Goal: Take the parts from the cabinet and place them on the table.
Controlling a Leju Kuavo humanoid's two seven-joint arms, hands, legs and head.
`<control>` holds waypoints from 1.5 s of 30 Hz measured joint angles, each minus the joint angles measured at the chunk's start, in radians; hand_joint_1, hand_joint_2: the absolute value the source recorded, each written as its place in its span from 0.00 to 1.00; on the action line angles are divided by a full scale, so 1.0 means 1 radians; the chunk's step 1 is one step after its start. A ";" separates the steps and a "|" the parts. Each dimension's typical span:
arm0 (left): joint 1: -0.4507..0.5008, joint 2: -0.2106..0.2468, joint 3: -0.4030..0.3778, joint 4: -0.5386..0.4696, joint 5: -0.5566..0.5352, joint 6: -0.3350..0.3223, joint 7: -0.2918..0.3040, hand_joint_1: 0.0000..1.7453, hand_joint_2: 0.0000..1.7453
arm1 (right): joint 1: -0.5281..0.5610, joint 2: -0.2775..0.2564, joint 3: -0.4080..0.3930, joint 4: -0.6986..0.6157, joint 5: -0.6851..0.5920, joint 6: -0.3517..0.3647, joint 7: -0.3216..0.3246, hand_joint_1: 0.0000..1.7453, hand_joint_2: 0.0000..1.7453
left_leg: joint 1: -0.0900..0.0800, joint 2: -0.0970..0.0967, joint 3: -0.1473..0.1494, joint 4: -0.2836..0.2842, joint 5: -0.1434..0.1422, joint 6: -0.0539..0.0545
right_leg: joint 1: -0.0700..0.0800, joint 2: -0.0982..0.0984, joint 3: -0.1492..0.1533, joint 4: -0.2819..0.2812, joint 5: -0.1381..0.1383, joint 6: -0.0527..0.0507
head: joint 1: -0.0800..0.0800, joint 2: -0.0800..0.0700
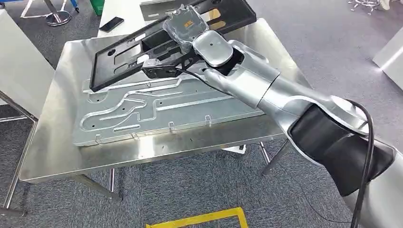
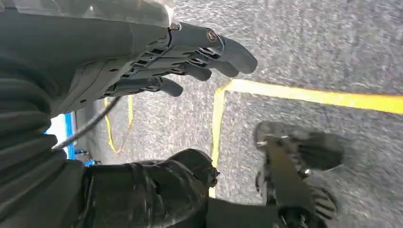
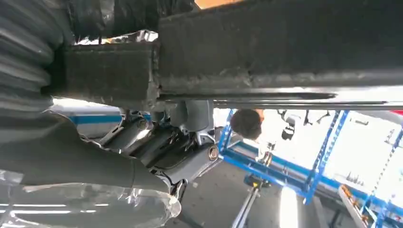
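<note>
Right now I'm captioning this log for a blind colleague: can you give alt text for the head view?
The robot's right hand holds a black frame-shaped part, tilted over a stamped silver metal panel that lies flat on a steel table. A phone lies on a white table behind.

Steel table [image 1: 52,142] on grey carpet, carrying a flat silver metal panel [image 1: 142,111] with raised channels. A black frame [image 1: 119,59] rests tilted, its lower edge on the panel. Behind, a white table [image 1: 124,12] bears a phone [image 1: 111,23].
</note>
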 joint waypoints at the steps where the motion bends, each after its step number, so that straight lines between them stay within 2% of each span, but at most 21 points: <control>1: 0.000 0.000 0.000 0.000 -0.004 -0.001 0.000 0.00 1.00 | 0.000 0.000 -0.002 -0.005 -0.003 -0.002 0.002 1.00 1.00 | -0.002 -0.001 0.021 -0.061 0.028 0.005 | -0.001 -0.001 0.009 -0.002 -0.008 0.004 | 0.001 0.000; 4: -0.006 0.000 0.000 0.000 -0.009 0.000 0.005 0.00 1.00 | 0.002 -0.002 -0.011 -0.012 -0.011 -0.007 0.001 1.00 1.00 | -0.014 -0.002 0.047 -0.094 -0.005 0.017 | 0.002 0.001 0.006 -0.006 -0.011 0.018 | -0.001 0.000; 7: -0.004 0.000 0.000 0.000 -0.010 0.000 0.005 0.00 1.00 | 0.005 -0.005 -0.017 -0.018 -0.011 -0.008 0.001 1.00 1.00 | -0.003 0.000 0.067 -0.115 -0.006 0.028 | 0.003 -0.004 0.006 0.001 -0.025 0.034 | 0.005 0.000; 8: -0.004 0.000 0.000 0.000 -0.010 0.001 0.005 0.00 1.00 | 0.003 -0.006 -0.022 -0.019 -0.011 -0.008 0.001 1.00 1.00 | -0.005 -0.001 0.074 -0.119 -0.009 0.035 | 0.003 -0.006 -0.013 0.049 -0.047 0.035 | 0.008 0.000; 10: -0.006 0.000 0.000 0.000 -0.010 0.000 0.005 0.00 1.00 | 0.005 -0.006 -0.026 -0.024 -0.012 -0.009 0.002 1.00 1.00 | -0.006 0.001 0.083 -0.119 -0.017 0.045 | 0.004 -0.006 -0.103 0.210 -0.106 0.037 | 0.007 0.000; 12: -0.007 0.000 0.000 0.000 -0.010 -0.001 0.006 0.00 1.00 | 0.015 -0.008 -0.026 -0.024 -0.014 -0.009 0.000 1.00 1.00 | -0.006 0.001 0.092 -0.117 -0.027 0.047 | 0.001 -0.006 -0.172 0.303 -0.110 0.040 | 0.008 0.000; 14: -0.005 0.000 0.000 0.000 -0.009 -0.004 0.007 0.00 1.00 | 0.021 -0.011 -0.027 -0.024 -0.014 -0.011 0.001 1.00 1.00 | -0.006 -0.003 0.107 -0.110 -0.043 0.045 | -0.001 -0.007 -0.159 0.214 -0.016 0.037 | 0.008 0.000; 16: -0.003 0.000 0.000 0.000 -0.009 -0.011 0.004 0.00 1.00 | 0.021 -0.013 -0.033 -0.026 -0.014 -0.013 0.001 1.00 1.00 | -0.006 -0.004 0.122 -0.102 -0.061 0.040 | 0.001 -0.008 -0.096 0.041 0.086 0.027 | 0.008 0.000; 20: -0.007 -0.001 0.000 0.000 -0.008 -0.010 0.000 0.00 1.00 | 0.032 -0.013 -0.043 -0.031 -0.024 -0.027 0.000 1.00 1.00 | -0.009 -0.005 0.116 -0.102 -0.072 0.021 | 0.011 -0.006 -0.071 0.005 0.053 0.012 | 0.006 0.000; 23: -0.005 -0.002 -0.001 0.000 -0.007 -0.006 -0.001 0.00 1.00 | 0.050 -0.012 -0.059 -0.034 -0.050 -0.037 0.001 1.00 1.00 | -0.008 -0.001 0.109 -0.068 -0.101 0.003 | -0.002 -0.006 -0.045 -0.022 0.052 0.001 | 0.003 0.000; 26: -0.010 -0.002 -0.002 0.000 -0.010 -0.003 0.004 0.00 1.00 | 0.079 -0.004 -0.072 -0.034 -0.063 -0.066 -0.003 1.00 1.00 | 0.001 0.000 -0.015 0.148 -0.166 -0.013 | -0.001 -0.006 -0.030 -0.023 0.041 -0.006 | 0.004 0.000; 27: -0.010 -0.002 -0.002 0.000 -0.010 -0.003 0.005 0.00 1.00 | 0.095 -0.002 -0.073 -0.034 -0.067 -0.072 -0.004 1.00 1.00 | 0.002 0.000 -0.046 0.187 -0.164 -0.015 | -0.002 -0.006 -0.023 -0.023 0.035 -0.006 | 0.004 0.000; 28: -0.010 -0.002 -0.003 0.000 -0.010 -0.004 0.005 0.00 1.00 | 0.112 -0.001 -0.074 -0.034 -0.069 -0.078 -0.007 1.00 1.00 | 0.004 0.000 -0.058 0.179 -0.134 -0.018 | -0.002 -0.005 -0.015 -0.023 0.028 -0.005 | 0.004 0.000; 29: -0.010 -0.002 -0.003 0.000 -0.010 -0.007 0.005 0.00 1.00 | 0.124 0.001 -0.074 -0.034 -0.069 -0.082 -0.008 1.00 1.00 | 0.006 0.000 -0.049 0.131 -0.090 -0.019 | -0.002 -0.005 -0.007 -0.021 0.022 -0.003 | 0.004 0.000; 31: -0.010 -0.002 -0.003 0.000 -0.010 -0.012 0.000 0.00 1.00 | 0.137 0.004 -0.080 -0.033 -0.080 -0.101 -0.013 1.00 1.00 | 0.009 0.002 0.012 -0.044 0.027 -0.018 | -0.004 -0.005 0.009 -0.014 0.005 0.005 | 0.004 0.000; 34: -0.016 -0.003 -0.003 0.000 -0.009 -0.017 -0.011 0.00 1.00 | 0.157 0.010 -0.096 -0.031 -0.087 -0.129 -0.022 1.00 1.00 | 0.000 0.001 0.041 -0.098 0.005 -0.001 | 0.001 -0.003 0.000 -0.011 -0.002 0.020 | -0.001 0.000; 36: -0.016 -0.003 -0.004 0.000 -0.009 -0.018 -0.015 0.00 1.00 | 0.176 0.010 -0.097 -0.027 -0.084 -0.130 -0.023 1.00 1.00 | -0.001 -0.001 0.037 -0.096 0.002 0.008 | 0.001 -0.006 0.004 -0.015 -0.005 0.026 | -0.001 0.000; 38: -0.015 -0.003 -0.004 0.000 0.003 -0.024 -0.019 0.00 1.00 | 0.188 0.010 -0.099 -0.023 -0.084 -0.131 -0.023 1.00 1.00 | 0.005 0.000 0.050 -0.108 0.003 0.020 | -0.001 -0.007 -0.008 0.015 -0.030 0.038 | 0.001 0.000; 42: -0.016 -0.004 -0.003 0.000 0.033 -0.029 -0.068 0.00 1.00 | 0.224 0.005 -0.118 -0.014 -0.087 -0.143 -0.025 1.00 1.00 | 0.003 0.002 0.060 -0.108 -0.007 0.039 | -0.001 -0.008 -0.163 0.295 -0.128 0.043 | 0.001 0.000; 43: -0.015 -0.004 -0.003 0.000 0.033 -0.030 -0.076 0.00 1.00 | 0.240 0.002 -0.119 -0.012 -0.087 -0.144 -0.024 1.00 1.00 | 0.003 0.000 0.064 -0.107 -0.010 0.039 | -0.001 -0.008 -0.181 0.313 -0.116 0.043 | 0.001 0.000; 45: -0.015 -0.004 -0.003 0.000 0.034 -0.036 -0.085 0.00 1.00 | 0.259 -0.001 -0.122 -0.006 -0.093 -0.146 -0.024 1.00 1.00 | 0.003 -0.004 0.072 -0.104 -0.018 0.037 | -0.002 -0.009 -0.153 0.223 -0.038 0.040 | 0.001 0.000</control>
